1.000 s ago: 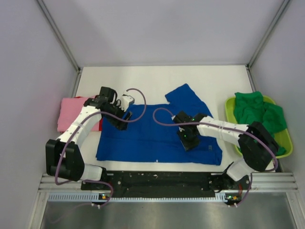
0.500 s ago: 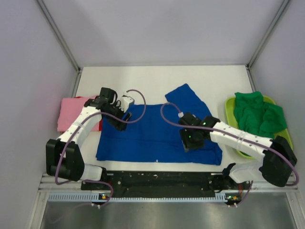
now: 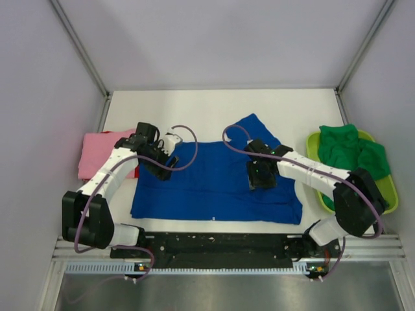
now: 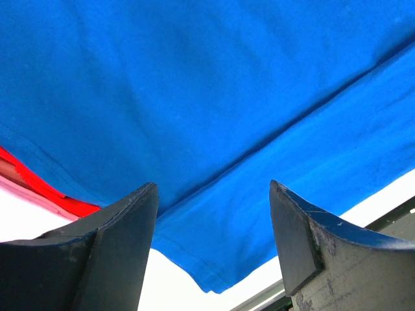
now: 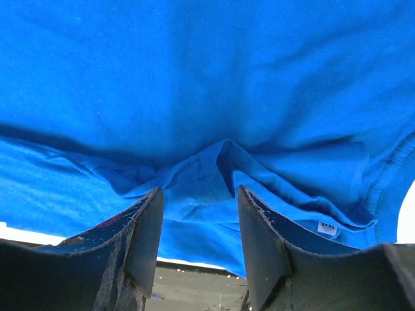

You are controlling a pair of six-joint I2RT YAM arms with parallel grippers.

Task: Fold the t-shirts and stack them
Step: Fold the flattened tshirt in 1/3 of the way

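A: Top external view, and the royal-blue t-shirt (image 3: 214, 181) lies spread across the middle of the counter (image 3: 194, 110), with one sleeve (image 3: 249, 129) poking out toward 1 o'clock.

B: Both arms are right on it. The left claw (image 3: 170, 159) hovers at the shirt's 10 o'clock corner. The right claw (image 3: 259, 176) is over cloth at about 2 o'clock of its middle, just below that sleeve.

A: Left wrist view shows the jaws spread wide with nothing between them, and flat cloth with a seam line (image 4: 272, 146) beneath. That one's released.

B: Same on the right wrist: jaws apart, empty, straddling a raised pucker (image 5: 220, 162) in the fabric.

A: I read this as lining up for a fold. What makes it a good one?

B: Come straight down and pinch near an edge rather than mid-panel. I'd smooth or avoid that pucker, or it gets creased in. Both claws should close at matching depth and travel together, so the fold line runs straight.

A: Any hazards?

B: Dragging the whole shirt toward the folded pink t-shirt (image 3: 100, 152) at 9 o'clock. The green t-shirts (image 3: 353, 152) sit in the basket (image 3: 391, 194) at 3 o'clock, well apart.
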